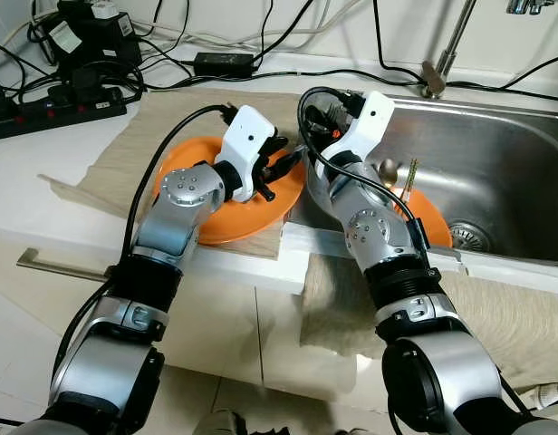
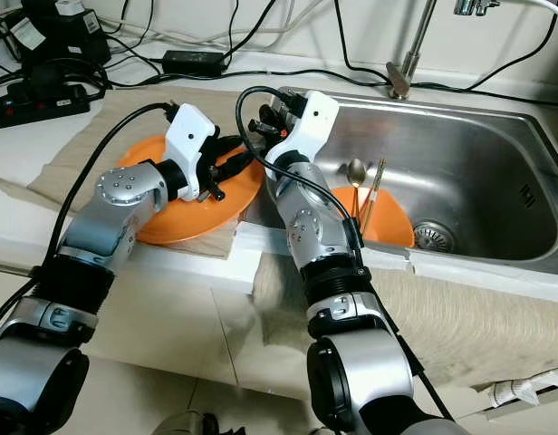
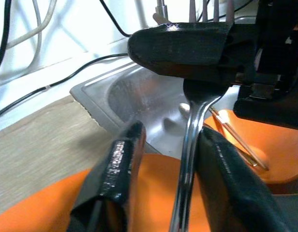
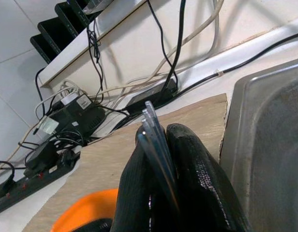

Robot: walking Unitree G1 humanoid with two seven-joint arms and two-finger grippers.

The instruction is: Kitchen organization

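1. Right gripper point(image 4: 161, 159): fingers clamped on the tine end of a metal fork point(image 3: 190, 145); the tines stick out past the fingertips in the right wrist view.
2. Left gripper point(image 3: 163, 159): fingers parted, one on each side of the fork handle. The handle lies against one finger point(image 3: 226, 179); the other finger stands clear of it. Not clenched.
3. The two grippers meet head to head over the seam between counter and sink, the fork spanning between them.
4. Directly below the left gripper: an orange plate point(image 1: 184, 154) on a beige mat point(image 1: 125, 149) on the counter.
5. Just beyond the right gripper, inside the steel sink point(image 2: 478, 154): a second orange dish point(image 2: 388, 222) holding a spoon point(image 2: 355, 172) and what looks like a chopstick point(image 2: 376, 186).
6. Past the dish, farther from the grippers: sink drain point(image 2: 433, 237); faucet base point(image 2: 399, 80) at the sink's back edge.
7. Behind the left gripper, along the wall: black power strip point(image 1: 52, 109), adapters and tangled cables.
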